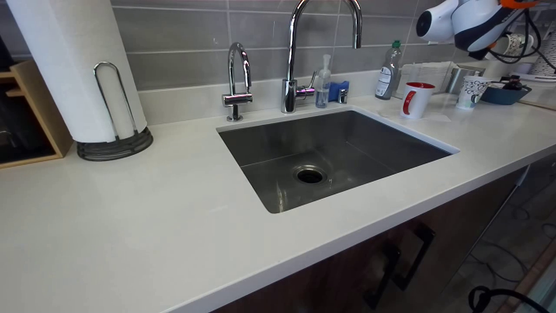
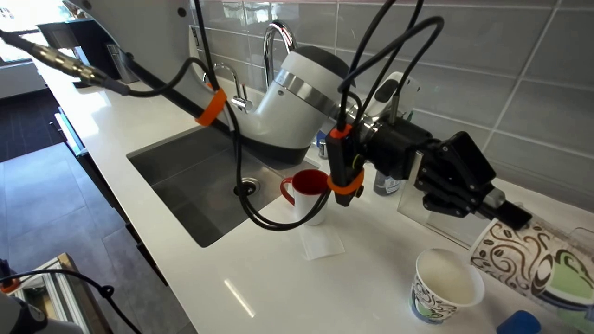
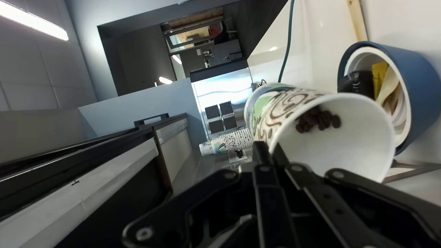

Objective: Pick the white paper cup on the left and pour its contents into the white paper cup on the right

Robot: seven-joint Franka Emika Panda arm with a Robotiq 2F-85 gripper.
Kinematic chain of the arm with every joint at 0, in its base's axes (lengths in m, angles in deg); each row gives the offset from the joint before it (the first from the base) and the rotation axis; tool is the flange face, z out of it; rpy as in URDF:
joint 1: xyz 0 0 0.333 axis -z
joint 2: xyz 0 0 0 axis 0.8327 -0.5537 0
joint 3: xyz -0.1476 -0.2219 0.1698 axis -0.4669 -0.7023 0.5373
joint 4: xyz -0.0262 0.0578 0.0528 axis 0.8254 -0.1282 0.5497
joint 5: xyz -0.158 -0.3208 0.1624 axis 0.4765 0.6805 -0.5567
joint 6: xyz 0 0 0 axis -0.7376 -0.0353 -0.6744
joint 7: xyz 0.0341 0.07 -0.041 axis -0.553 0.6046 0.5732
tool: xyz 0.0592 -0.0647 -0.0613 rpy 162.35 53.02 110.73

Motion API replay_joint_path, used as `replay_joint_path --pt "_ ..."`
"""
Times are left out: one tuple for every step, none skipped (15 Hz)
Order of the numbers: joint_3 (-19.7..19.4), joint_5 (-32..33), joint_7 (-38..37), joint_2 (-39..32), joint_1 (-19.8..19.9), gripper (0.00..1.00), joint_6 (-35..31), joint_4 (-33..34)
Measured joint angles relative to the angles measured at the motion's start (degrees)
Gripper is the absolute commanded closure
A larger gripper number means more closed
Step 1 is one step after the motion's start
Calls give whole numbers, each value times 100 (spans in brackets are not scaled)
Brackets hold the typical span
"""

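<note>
A white paper cup with brown swirls and green print (image 2: 524, 260) is tilted on its side in my gripper (image 2: 510, 215), its rim toward the left of that exterior view. In the wrist view the gripper (image 3: 270, 150) is shut on the cup's rim, one finger inside and one outside. Brown bean-like pieces (image 3: 318, 119) lie inside this held cup (image 3: 348, 144). The held cup is partly hidden behind the arm in an exterior view (image 1: 515, 43). The other paper cup (image 2: 445, 283) stands upright on the counter below it, and also shows in an exterior view (image 1: 472, 92). Its bottom is hard to see.
A white mug with red inside (image 1: 417, 102) stands by the sink (image 1: 295, 137), on a napkin (image 2: 322, 241). A soap bottle (image 1: 388, 76) is near the wall. A blue container (image 3: 420, 89) is beside the held cup in the wrist view. A cup stack (image 3: 227, 142) shows behind.
</note>
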Motion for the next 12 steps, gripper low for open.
replay_joint_path --pt "6 49 -10 -44 0 99 9 36" --pt "8 95 -27 -87 0 99 19 66" --pt "11 150 -56 -130 0 99 46 87" --pt "14 227 -105 -173 -1 99 94 94" --pt "17 324 -156 -219 -2 99 154 96" --pt "19 405 -201 -272 -3 99 224 96" --pt "21 479 -231 -323 -2 99 283 96" --pt "23 548 -256 -372 -3 99 335 96" --pt "28 602 -269 -416 -3 99 381 96" --pt "35 642 -289 -452 -2 99 435 95" --pt "48 691 -304 -484 -3 99 486 95" --pt "62 738 -313 -512 -3 99 537 95"
